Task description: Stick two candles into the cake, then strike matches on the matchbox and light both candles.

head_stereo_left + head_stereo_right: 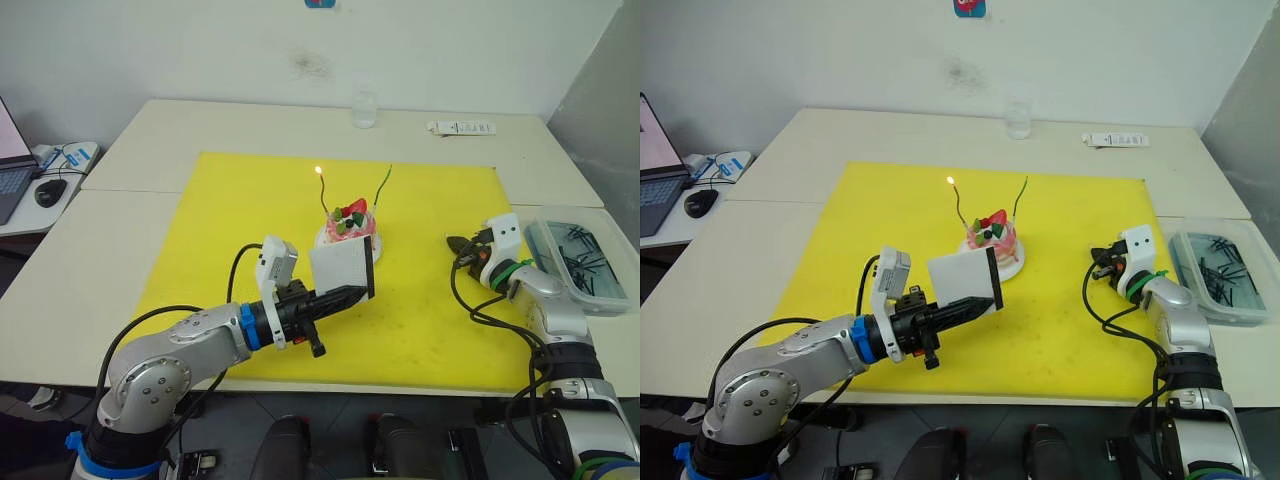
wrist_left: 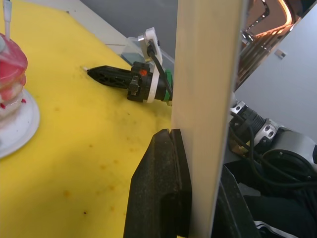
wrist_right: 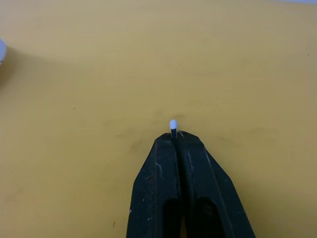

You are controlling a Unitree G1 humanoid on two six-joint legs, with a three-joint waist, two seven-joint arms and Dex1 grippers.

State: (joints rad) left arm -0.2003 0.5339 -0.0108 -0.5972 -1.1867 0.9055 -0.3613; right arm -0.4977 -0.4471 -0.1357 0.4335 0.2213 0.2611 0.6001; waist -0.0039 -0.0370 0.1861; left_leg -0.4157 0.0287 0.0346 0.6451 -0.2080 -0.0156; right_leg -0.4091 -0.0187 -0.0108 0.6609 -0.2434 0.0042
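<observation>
The pink cake (image 1: 349, 226) sits on its white plate (image 1: 372, 246) in the middle of the yellow mat. Two thin wavy candles stand in it. The left candle (image 1: 323, 195) burns with a small flame; the right candle (image 1: 384, 184) shows no flame. My left gripper (image 1: 352, 292) is shut on the white matchbox (image 1: 342, 268), holding it upright just in front of the cake. My right gripper (image 1: 456, 243) hovers low over the mat to the right of the cake, shut on a match (image 3: 173, 124) whose white tip pokes out between the fingers.
A clear lidded container (image 1: 578, 258) with several dark sticks stands at the table's right edge. At the far side are a glass (image 1: 364, 108) and a white remote (image 1: 461, 128). A mouse (image 1: 50, 192) and laptop lie on the left side table.
</observation>
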